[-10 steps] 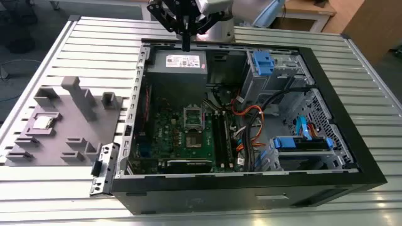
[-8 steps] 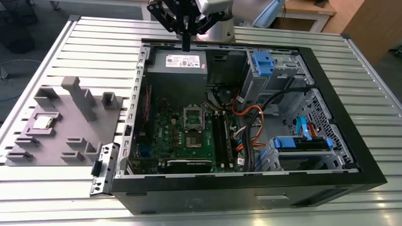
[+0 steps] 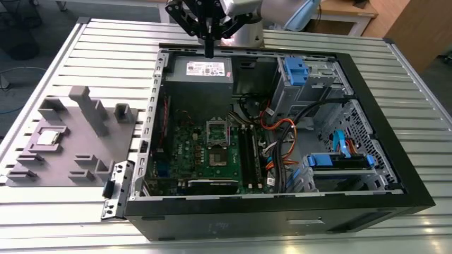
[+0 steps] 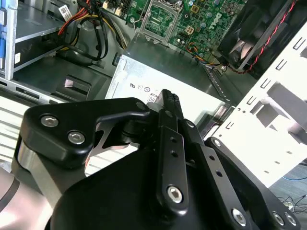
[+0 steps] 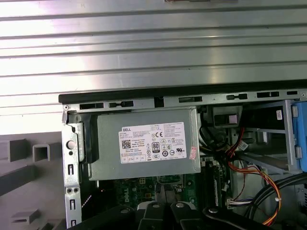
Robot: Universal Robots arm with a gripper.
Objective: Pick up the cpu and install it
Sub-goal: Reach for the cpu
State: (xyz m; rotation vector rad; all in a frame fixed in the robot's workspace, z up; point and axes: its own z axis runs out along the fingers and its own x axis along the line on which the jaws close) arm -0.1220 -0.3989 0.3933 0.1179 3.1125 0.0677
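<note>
While the cpu (image 3: 48,137) lies in the grey tray (image 3: 67,161) beside the case (image 3: 282,225), the jaws hang closed and empty over the case, so pick-up seems unstarted, needing them opened.

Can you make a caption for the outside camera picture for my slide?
Claw hangs above the grey box in the open computer; the cpu sits outside on the grey tray.

A robotics lab or workshop: a ribbed aluminium surface (image 3: 63,222) carries an opened computer case (image 3: 268,221) and, at nine o'clock, a grey moulded parts fixture (image 3: 84,132), with wooden furniture (image 3: 346,13) at one o'clock.
</note>
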